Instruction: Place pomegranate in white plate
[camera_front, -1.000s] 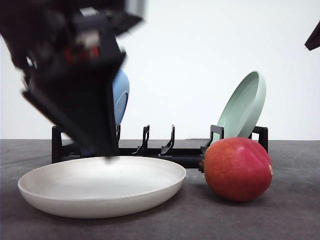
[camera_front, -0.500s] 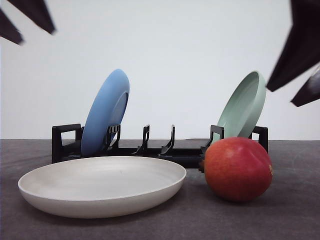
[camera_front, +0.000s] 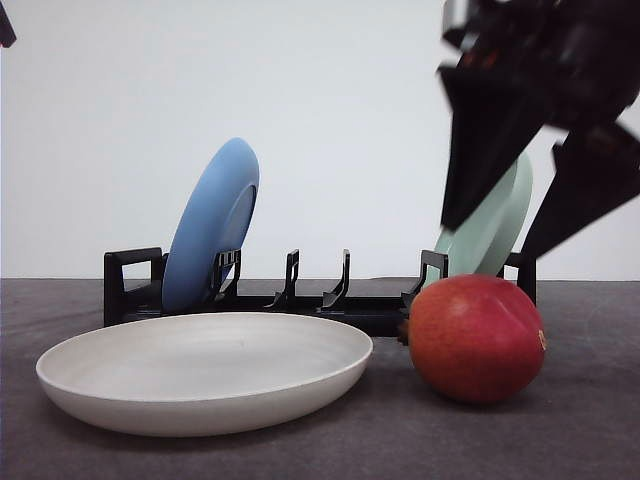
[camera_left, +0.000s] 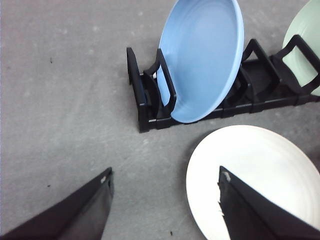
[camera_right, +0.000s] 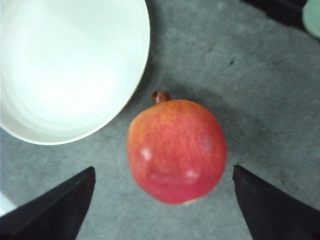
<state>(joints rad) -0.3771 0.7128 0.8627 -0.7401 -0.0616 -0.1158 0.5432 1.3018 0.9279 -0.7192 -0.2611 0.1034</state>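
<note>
Bright, even light; blurred right gripper (camera_front: 495, 235)

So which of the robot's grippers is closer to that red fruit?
The right gripper, open, sits just above the pomegranate. The left gripper, also open, is away high up to the left of the white plate.

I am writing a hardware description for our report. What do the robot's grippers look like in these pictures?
Both are matte black. The right gripper has two long, flat fingers tapering to wedge-like points, under a blocky black body with small reddish details, blurred. The left gripper has the same dark, pointed fingers. I can make out no cables or markings.
</note>
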